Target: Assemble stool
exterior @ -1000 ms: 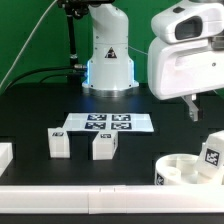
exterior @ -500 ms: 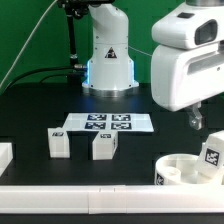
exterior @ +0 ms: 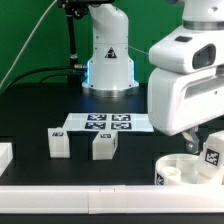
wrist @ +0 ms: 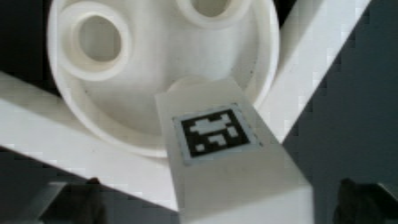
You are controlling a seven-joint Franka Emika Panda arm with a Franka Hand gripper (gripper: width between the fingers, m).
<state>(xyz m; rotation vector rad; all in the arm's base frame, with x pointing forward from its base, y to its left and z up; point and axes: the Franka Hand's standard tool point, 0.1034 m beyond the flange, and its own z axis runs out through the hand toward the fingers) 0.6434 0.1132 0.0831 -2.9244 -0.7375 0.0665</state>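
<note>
Gripper [wrist: 217, 200] is fully open and empty above the leg [wrist: 228, 150] at the seat [wrist: 107, 60] edge. Leg appears light, stiff and smooth (probably slippery): grip its flat sides.

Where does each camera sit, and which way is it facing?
Exterior view: off the arm, opposite its base, looking across two loose legs and the marker board; the white wrist housing shows.
Wrist view: on the wrist, looking down between its own fingertips, spread wide.
Both show the seat disc and a third tagged leg.
</note>
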